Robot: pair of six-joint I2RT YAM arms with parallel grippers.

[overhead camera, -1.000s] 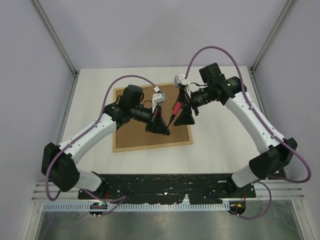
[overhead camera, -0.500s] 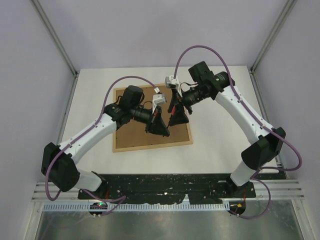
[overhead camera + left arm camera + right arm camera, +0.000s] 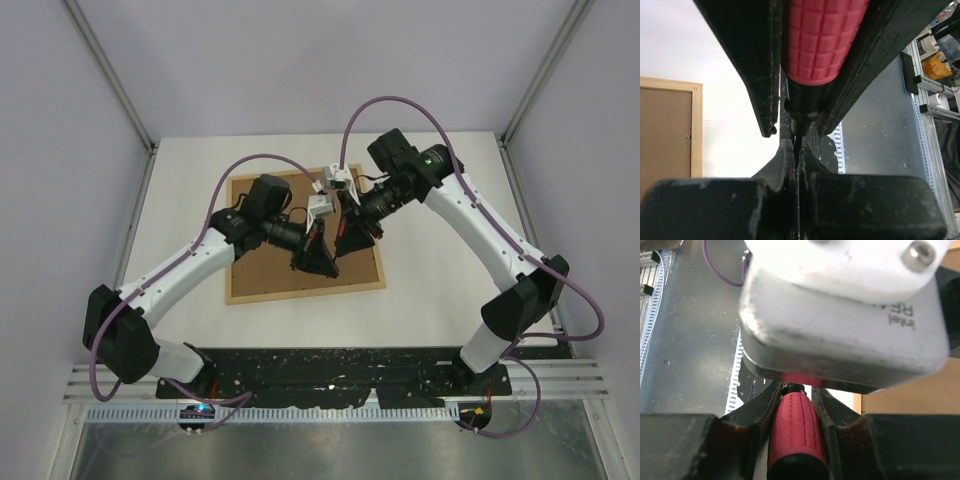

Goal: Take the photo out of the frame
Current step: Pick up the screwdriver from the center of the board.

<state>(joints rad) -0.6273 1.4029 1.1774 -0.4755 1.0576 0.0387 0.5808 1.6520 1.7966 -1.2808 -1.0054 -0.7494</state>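
Across the middle of the pale table (image 3: 440, 300), a little to the left: the frame (image 3: 262, 282), flat, brown fibreboard back upward, light wood strip round the edge. Laid face down, most likely, to expose the side for opening. No sign of the photo in any view; judged to be hidden under that backing, inside the frame, not yet out.

Over the frame's right part: the left arm (image 3: 190, 260) reaching in from the near left, the right arm (image 3: 485, 225) from the near right, wrists nose to nose. Brought together so, by the look of it, to pass a tool across.

Between them, held off the board: the small screwdriver (image 3: 822, 40), red gridded handle, thin dark shaft (image 3: 797, 135). Clamped fully shut on that shaft: the left gripper (image 3: 797, 160), a poor hold for turning or levering. Drawn in round the red handle: the right gripper (image 3: 796, 388), partly closed, fingers (image 3: 826, 405) against both sides of it, to judge by the two wrist views. A grip on the thick end, better suited to prising at the backing's fasteners. Tool gripped at both ends at once, then.

Smallest: a dark speck (image 3: 688, 136) by the inner edge of the wood strip in the left wrist view, perhaps one such fastener; too small to tell.
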